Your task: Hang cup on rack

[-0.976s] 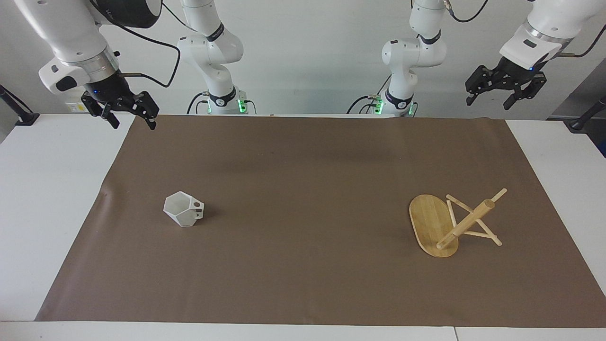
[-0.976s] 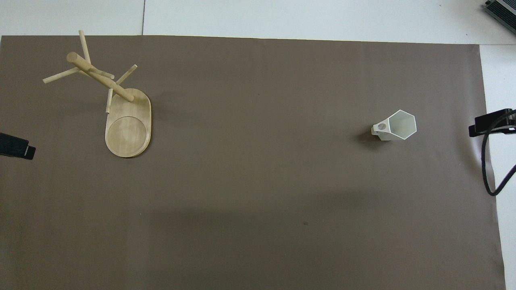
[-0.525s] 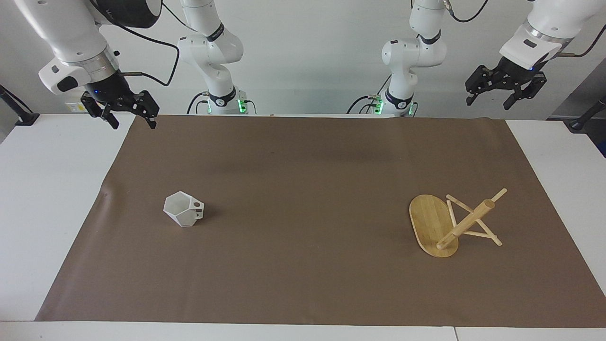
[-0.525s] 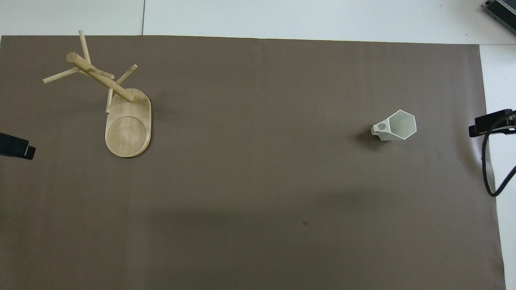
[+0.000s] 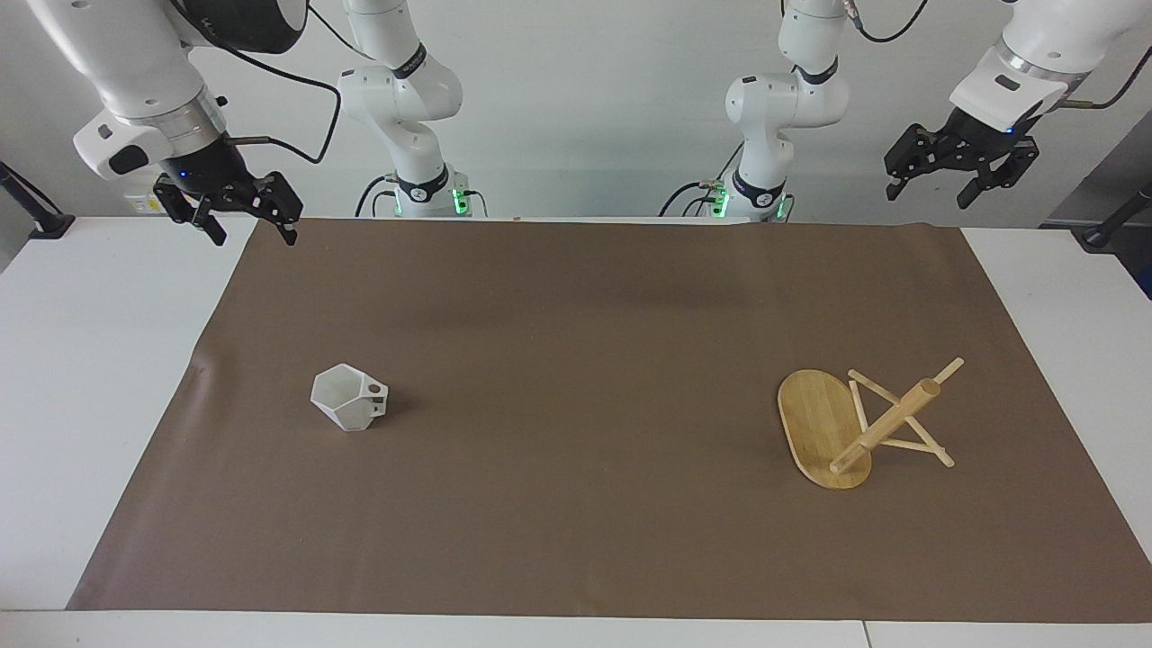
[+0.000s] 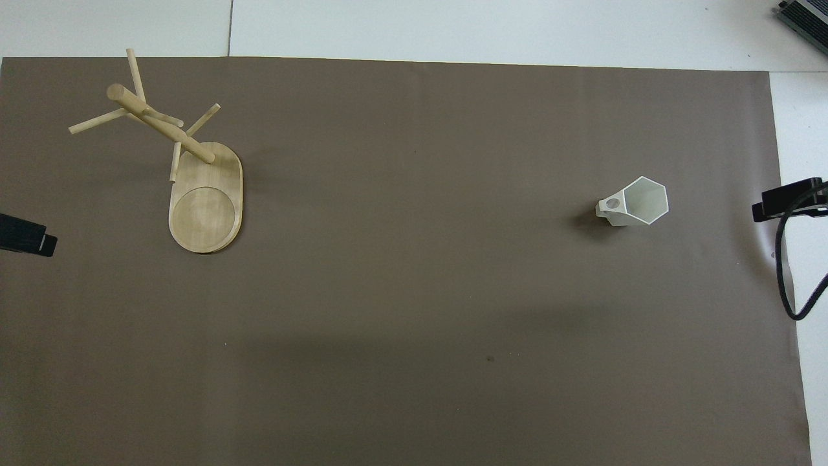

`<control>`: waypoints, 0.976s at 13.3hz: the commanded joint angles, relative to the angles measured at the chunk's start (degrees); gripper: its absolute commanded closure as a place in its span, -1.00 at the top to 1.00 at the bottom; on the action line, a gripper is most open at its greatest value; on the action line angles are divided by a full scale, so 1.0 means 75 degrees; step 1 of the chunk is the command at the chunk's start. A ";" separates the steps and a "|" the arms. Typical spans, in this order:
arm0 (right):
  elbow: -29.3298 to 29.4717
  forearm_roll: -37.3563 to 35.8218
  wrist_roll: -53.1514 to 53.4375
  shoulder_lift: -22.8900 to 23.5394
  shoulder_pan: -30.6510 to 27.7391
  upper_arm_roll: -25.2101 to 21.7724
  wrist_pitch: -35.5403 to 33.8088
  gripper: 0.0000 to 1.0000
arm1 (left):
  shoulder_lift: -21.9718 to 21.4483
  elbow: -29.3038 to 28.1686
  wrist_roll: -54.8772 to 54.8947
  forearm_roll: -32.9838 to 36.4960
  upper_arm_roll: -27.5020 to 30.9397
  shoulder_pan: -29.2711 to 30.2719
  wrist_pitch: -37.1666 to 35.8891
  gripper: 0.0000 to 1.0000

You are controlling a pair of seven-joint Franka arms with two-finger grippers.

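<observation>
Standing upright, faceted white cup point(image 5: 348, 398) with pierced blocky handle; left tool point(image 5: 959, 168), right tool point(image 5: 241, 213) wide, empty.

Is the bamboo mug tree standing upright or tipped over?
Upright: the bamboo mug tree stands on its oval base, flat on the brown mat, post rising.
</observation>
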 commanded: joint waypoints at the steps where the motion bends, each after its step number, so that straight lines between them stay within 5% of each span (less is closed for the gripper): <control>1: -0.0150 -0.0155 -0.0123 -0.0128 -0.0071 0.0037 0.0182 1.00 | -0.0192 -0.0221 0.0063 0.0133 -0.0009 0.0015 0.0036 1.00; 13: -0.0161 -0.0131 -0.0112 -0.0128 -0.0082 -0.0080 0.0159 1.00 | -0.0192 -0.0221 0.0040 0.0133 -0.0009 0.0015 0.0048 1.00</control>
